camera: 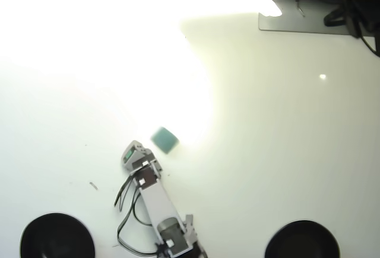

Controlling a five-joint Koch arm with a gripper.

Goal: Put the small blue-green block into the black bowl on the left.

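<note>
The small blue-green block (164,139) lies free on the white table in the overhead view, blurred, a little right of and above my gripper (132,149). No part of the gripper touches it. The gripper points up the picture and shows foreshortened, with its jaws stacked, so I cannot make out how they stand. The black bowl (35,225) sits at the bottom left corner, partly cut by the frame edge, well below and left of the gripper, with a dark inside holding nothing I can see.
A second black bowl (303,241) sits at the bottom right. A grey monitor stand (294,19) and black cables (351,13) are at the top right. Strong glare washes out the upper left of the table. Loose arm wires (126,207) hang left of the arm.
</note>
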